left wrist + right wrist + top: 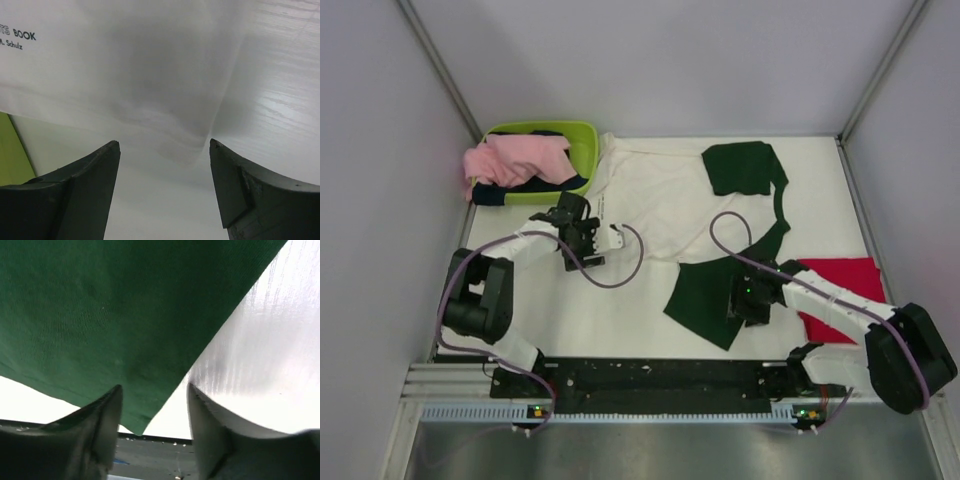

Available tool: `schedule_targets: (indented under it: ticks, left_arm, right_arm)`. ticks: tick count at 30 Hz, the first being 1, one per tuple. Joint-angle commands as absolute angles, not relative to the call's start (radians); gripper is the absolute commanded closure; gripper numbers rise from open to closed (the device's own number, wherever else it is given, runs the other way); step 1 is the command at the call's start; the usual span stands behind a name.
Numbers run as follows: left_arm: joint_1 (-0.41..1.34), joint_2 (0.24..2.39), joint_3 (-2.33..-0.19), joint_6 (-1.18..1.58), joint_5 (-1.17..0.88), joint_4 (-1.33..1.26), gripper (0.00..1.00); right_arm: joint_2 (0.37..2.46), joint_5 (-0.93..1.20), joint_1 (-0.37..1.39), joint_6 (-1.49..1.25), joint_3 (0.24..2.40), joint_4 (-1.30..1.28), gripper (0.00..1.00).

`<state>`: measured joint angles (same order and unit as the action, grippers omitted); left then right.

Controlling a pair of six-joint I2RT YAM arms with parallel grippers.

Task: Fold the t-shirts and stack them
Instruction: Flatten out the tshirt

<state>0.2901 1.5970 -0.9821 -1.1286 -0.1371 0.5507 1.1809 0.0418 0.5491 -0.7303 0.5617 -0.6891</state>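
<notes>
The white t-shirt (655, 200) with dark green sleeves lies spread across the middle of the table. One sleeve (740, 165) is at the back and the other (705, 290) points toward the front. My left gripper (586, 238) hovers open over the shirt's left edge. The left wrist view shows white cloth (150, 75) with black print under the left gripper (164, 142), and the shirt's corner between the open fingertips. My right gripper (742, 300) is open at the near sleeve. In the right wrist view the sleeve's (115, 315) corner hangs between the right gripper's (155, 386) spread fingers. The red t-shirt (840, 290) lies folded at the right.
A lime-green basket (582, 140) stands at the back left, holding pink and dark cloth. Its green side (7, 150) shows at the left wrist view's edge. Grey walls close in the table on three sides. The arms' mounting rail (650, 375) runs along the near edge.
</notes>
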Motion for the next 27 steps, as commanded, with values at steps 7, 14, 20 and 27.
schedule_targets:
  ticks: [7,14,20,27]
  left_arm:
    - [0.261,1.638,-0.94,-1.124,-0.081,0.417,0.93]
    - [0.195,1.536,-1.055,-1.072,-0.064,0.529,1.0]
    - [0.195,1.402,-1.164,-1.074,-0.063,0.678,1.0]
    - [0.195,1.371,-1.449,-1.049,-0.015,0.869,1.0]
  right_arm:
    - [1.077,0.006,0.479,-0.758,0.505,-0.586,1.0]
    - [0.832,0.067,0.189,-0.654,0.609,-0.722,1.0]
    - [0.764,-0.021,0.135,-0.597,0.979,-0.859,1.0]
    - [0.831,-0.119,0.023,-0.419,1.48,-0.911,1.0]
